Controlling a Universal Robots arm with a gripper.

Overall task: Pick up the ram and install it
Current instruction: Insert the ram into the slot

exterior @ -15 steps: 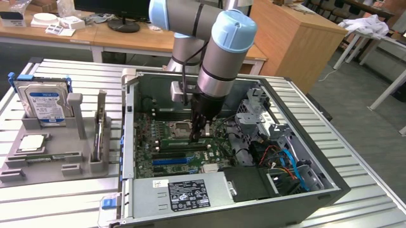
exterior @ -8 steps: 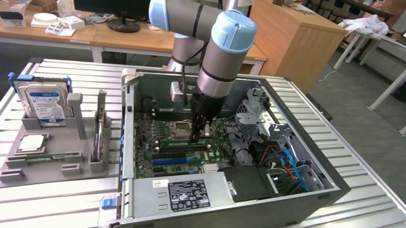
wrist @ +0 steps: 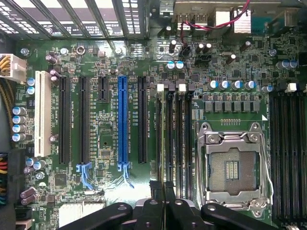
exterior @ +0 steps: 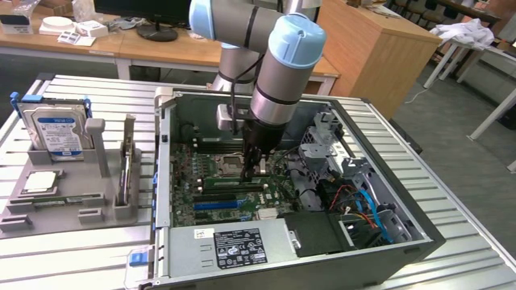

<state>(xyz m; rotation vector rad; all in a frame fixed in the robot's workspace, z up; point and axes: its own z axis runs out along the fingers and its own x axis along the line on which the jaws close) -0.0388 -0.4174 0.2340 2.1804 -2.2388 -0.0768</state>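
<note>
One ram (exterior: pixel 58 199) lies flat in the grey holder (exterior: pixel 95 142) on the desk (exterior: pixel 72 257), at the exterior view's left. The tool (exterior: pixel 256 172) hangs well apart from it, low inside the case (exterior: pixel 379 266) over the memory slots (wrist: pixel 180 143). Its fingers (wrist: pixel 157 194) are closed on another ram, seen on edge between them.

1. Open computer case (exterior: pixel 363 269) lies on its side on the slatted metal tabletop (exterior: pixel 72 254). A labelled power supply (exterior: pixel 234 244) sits at the end nearest the exterior camera.
2. Motherboard (wrist: pixel 108 189): CPU socket (wrist: pixel 231 167) with contacts showing, blue slot (wrist: pixel 123 124) between black slots, white slot (wrist: pixel 42 112) near the board edge.
3. Grey fixture (exterior: pixel 60 211) stands to the exterior view's left of the case. It holds a hard drive (exterior: pixel 57 130) upright and an expansion card (exterior: pixel 127 163) on edge.
</note>
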